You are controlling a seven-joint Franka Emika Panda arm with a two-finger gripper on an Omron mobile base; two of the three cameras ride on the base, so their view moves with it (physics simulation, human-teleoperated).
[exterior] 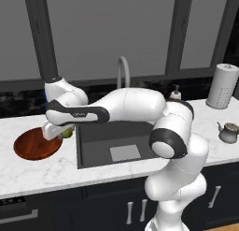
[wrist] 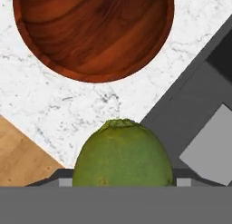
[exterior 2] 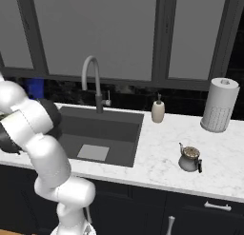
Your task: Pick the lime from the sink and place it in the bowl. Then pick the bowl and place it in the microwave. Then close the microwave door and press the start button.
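the gripper is closed on the lime and holds it above the white marble counter, between the bowl and the left edge of the sink. in the hand view the lime sits between the finger tips, with the brown bowl ahead of it and the dark sink to one side. the bowl stands on the counter just left of the sink and nothing lies in it. behind the sink stands the faucet, and beside it a soap bottle. further right on the counter are a small kettle and a paper towel roll.
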